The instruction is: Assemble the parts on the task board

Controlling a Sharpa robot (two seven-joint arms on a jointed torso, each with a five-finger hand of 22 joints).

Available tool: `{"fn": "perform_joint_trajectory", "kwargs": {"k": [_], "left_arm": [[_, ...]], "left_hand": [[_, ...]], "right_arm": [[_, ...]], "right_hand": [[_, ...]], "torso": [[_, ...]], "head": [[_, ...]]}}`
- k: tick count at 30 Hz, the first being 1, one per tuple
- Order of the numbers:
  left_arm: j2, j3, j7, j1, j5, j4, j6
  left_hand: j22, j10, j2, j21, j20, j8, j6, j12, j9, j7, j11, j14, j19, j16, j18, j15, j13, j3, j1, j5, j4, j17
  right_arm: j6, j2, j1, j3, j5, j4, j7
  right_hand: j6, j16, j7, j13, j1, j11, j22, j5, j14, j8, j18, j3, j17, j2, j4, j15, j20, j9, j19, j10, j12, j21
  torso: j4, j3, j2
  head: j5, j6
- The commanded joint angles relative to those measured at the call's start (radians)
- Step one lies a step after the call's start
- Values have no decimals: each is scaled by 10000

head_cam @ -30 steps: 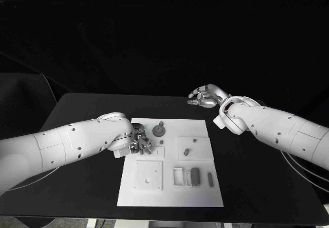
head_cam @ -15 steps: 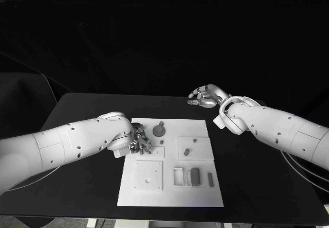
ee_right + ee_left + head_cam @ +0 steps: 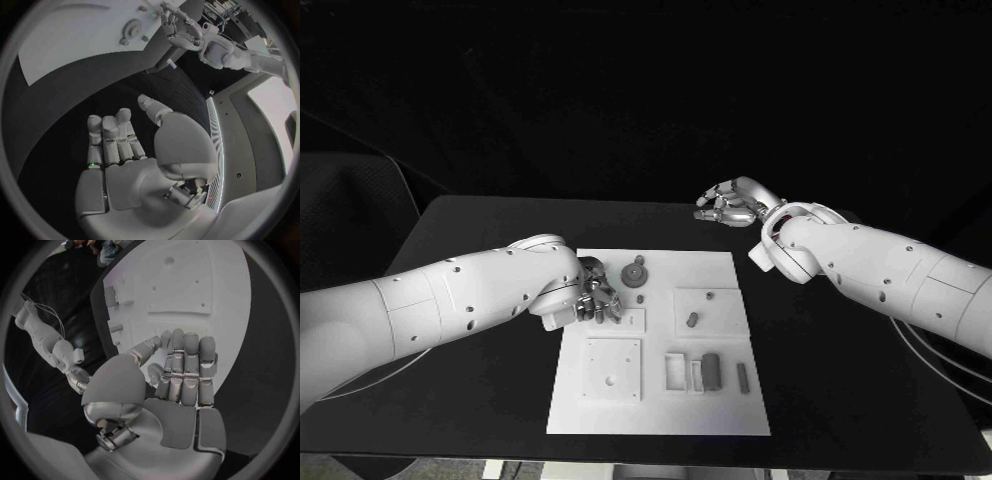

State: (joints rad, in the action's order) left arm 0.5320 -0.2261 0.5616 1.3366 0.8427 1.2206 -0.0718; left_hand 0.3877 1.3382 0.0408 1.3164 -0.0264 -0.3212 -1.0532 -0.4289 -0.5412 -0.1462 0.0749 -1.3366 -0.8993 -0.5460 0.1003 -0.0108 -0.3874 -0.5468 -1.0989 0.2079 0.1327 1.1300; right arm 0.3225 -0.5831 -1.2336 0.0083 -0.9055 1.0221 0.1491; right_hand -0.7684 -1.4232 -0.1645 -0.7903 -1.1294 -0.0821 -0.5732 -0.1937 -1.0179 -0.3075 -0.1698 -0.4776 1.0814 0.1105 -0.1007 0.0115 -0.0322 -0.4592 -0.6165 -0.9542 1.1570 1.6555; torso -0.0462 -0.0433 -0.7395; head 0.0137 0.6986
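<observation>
On the black bench (image 3: pixel 473 400) the white board (image 3: pixel 661 400) carries small grey parts (image 3: pixel 711 368) at its near end. The left hand (image 3: pixel 596 298) hovers over the board's left edge, fingers nearly closed, most likely holding a small part. Beyond the board's far right corner, the right hand (image 3: pixel 730 205) hangs over bare bench, fingers apart, empty.

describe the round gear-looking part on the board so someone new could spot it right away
Start at the white board in the middle of the black table. Go to its far edge, just right of the left hand. The gear lies there: it is the only round grey part, while the other grey pieces nearer the robot are small pegs, a slim bar and a thicker block.
</observation>
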Motion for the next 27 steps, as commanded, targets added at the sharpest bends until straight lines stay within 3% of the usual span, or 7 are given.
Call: {"fn": "perform_joint_trajectory", "kwargs": {"k": [1, 27], "left_arm": [[-52, -30, 141, -40, -16, -19, -48], [-172, -62, 249, -36, -324, -24, -284]], "left_hand": [[13, 105, -129, 63, -13, -43, -92, -61, -14, 16, -5, -74, -84, -54, 233, -15, -18, 9, -188, -25, -73, 12], [21, 128, -92, 87, -11, -58, -130, -70, -15, 20, -9, -97, -108, -66, 226, -11, -25, 61, -102, -45, -120, 28]], "right_arm": [[-125, 3, 3, 2, -42, 6, 46], [-149, 10, 3, 2, -42, 12, 45]], "right_hand": [[-9, 58, -57, 16, 104, -10, 10, 51, 73, -58, 102, 8, -11, -7, 72, 17, -20, -1, 75, 34, -18, 190], [-6, 58, -57, 20, 112, -10, 13, 50, 74, -59, 102, 6, -14, -4, 71, 16, -19, 1, 78, 35, -17, 190]], "torso": [[-1, 9, -1], [-1, -2, -5]], "head": [[9, 8], [3, 36]]}}
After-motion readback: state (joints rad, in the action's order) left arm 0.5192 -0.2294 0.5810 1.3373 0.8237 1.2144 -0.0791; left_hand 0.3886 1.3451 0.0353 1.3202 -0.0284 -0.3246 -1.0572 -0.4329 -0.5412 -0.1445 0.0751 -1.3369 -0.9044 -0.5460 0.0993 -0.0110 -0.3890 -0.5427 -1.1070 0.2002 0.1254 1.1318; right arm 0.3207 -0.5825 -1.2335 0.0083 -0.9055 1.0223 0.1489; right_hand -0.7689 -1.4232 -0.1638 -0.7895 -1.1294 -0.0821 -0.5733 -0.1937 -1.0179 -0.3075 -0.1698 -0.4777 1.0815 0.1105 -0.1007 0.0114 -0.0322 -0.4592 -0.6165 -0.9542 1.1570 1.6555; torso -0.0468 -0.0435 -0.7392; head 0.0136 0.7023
